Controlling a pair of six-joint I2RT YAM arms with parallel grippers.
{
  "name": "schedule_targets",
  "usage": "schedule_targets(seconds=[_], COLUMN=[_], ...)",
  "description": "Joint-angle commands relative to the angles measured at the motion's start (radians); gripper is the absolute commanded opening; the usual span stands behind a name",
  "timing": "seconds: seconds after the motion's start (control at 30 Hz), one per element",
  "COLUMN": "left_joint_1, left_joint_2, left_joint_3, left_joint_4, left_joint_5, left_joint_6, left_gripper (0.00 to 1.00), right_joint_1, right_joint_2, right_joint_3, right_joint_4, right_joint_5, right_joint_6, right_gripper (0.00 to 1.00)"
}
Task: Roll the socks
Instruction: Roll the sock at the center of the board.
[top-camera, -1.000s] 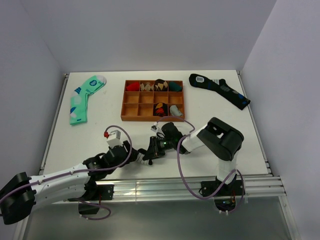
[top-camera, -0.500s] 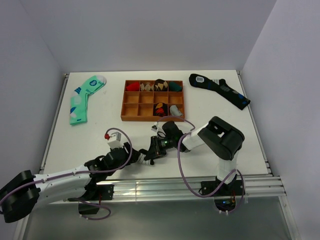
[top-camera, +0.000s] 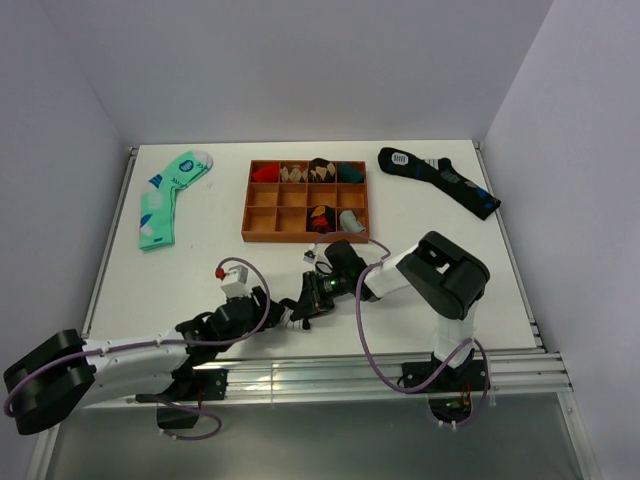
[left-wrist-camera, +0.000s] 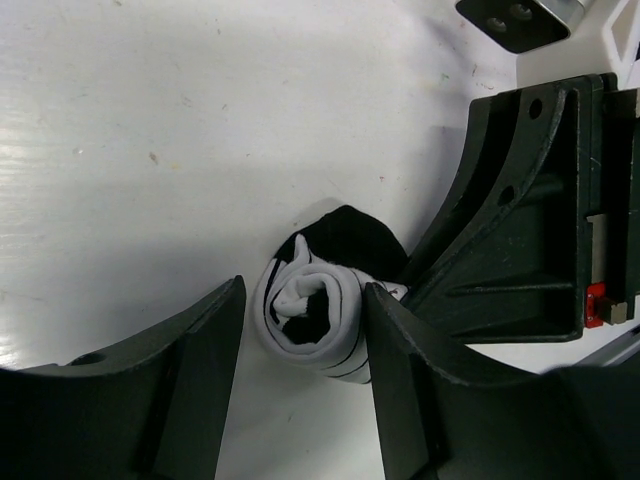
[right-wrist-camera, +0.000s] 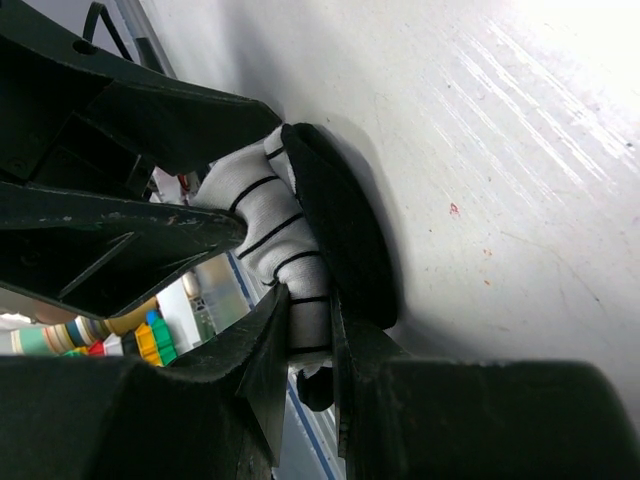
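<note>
- Two tools meet near the front edge of the tabletop (left-wrist-camera: 150, 120), and the striped sock (left-wrist-camera: 310, 320) lies between them. It is wound into a small spiral that rests on the surface.
- The left tool (left-wrist-camera: 303, 290) is open. Its fingers stand on both sides of the roll: one finger touches it, and the other is just beside it with a thin gap.
- The right tool (right-wrist-camera: 310, 305) is closed on the striped sock. It pinches the white fabric with the black lines at one end of the roll, and a black part of the sock bulges just beside its fingers.
- I judge that the rolling is almost done and that the step in hand is to secure the roll so that it does not unwind.
- To do this well, the left tool should close slowly across the whole roll, not only on the outer layer, because the fabric is soft and can slip.
- The right tool should release only when the left one has a firm hold. The two tools are very close, so any move should be small and low to avoid a collision.
- The mint green sock (top-camera: 160, 200), the long black sock (top-camera: 440, 175) and the wooden tray (top-camera: 262, 210) are well apart and should not disturb this step.
</note>
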Motion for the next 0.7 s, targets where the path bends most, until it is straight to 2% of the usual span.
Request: schedule_targets(seconds=[0.0,0.2,0.43,0.67], left_joint_1=[-0.01,-0.01,-0.017,-0.028], left_joint_2=[0.061,0.164,0.288,0.388], left_joint_3=[0.038,0.097,0.159,0.246], left_joint_4=[0.005,-0.049,-0.115,-0.207], left_joint_5=[0.012,-0.006,-0.014,-0.009], left_joint_6=[0.028,0.022,-0.006,-0.003], left_gripper=[0.57,0.5,0.24,0.07], right_joint_1=[-0.012,-0.015,-0.017,-0.017], right_joint_2=[0.097,0.092,0.08,0.016], right_joint_3=[-0.074,-0.083,-0.092,-0.123], right_joint_4=[-0.339,-0.335,-0.327,-0.316], right_joint_5=[0.235,0.236,0.244,0.307], right_joint_6=[-0.124,-0.132,-0.132,-0.131], right_gripper=[0.0,0.0,0.0,0.01])
